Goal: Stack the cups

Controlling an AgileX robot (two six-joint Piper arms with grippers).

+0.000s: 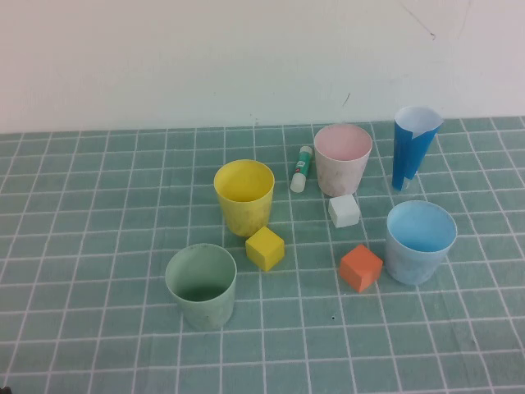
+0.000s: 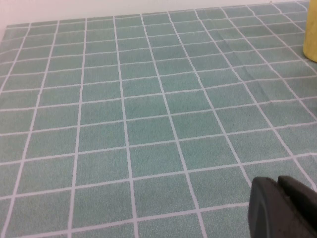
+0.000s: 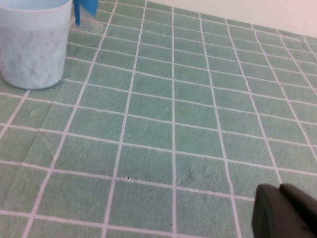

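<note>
Four cups stand upright and apart on the green checked cloth: the yellow cup (image 1: 244, 195) at centre, the pale green cup (image 1: 202, 285) in front of it to the left, the pale pink cup (image 1: 343, 158) at the back, the light blue cup (image 1: 420, 240) at the right. The light blue cup also shows in the right wrist view (image 3: 33, 42). An edge of the yellow cup shows in the left wrist view (image 2: 312, 29). My left gripper (image 2: 278, 184) is shut and empty over bare cloth. My right gripper (image 3: 280, 192) is shut and empty, away from the light blue cup. Neither arm shows in the high view.
A yellow cube (image 1: 265, 248), a white cube (image 1: 344, 211) and an orange cube (image 1: 361, 268) lie between the cups. A glue stick (image 1: 302, 168) lies beside the pink cup. A tall dark-blue paper cone (image 1: 413, 145) stands at the back right. A white wall bounds the far edge.
</note>
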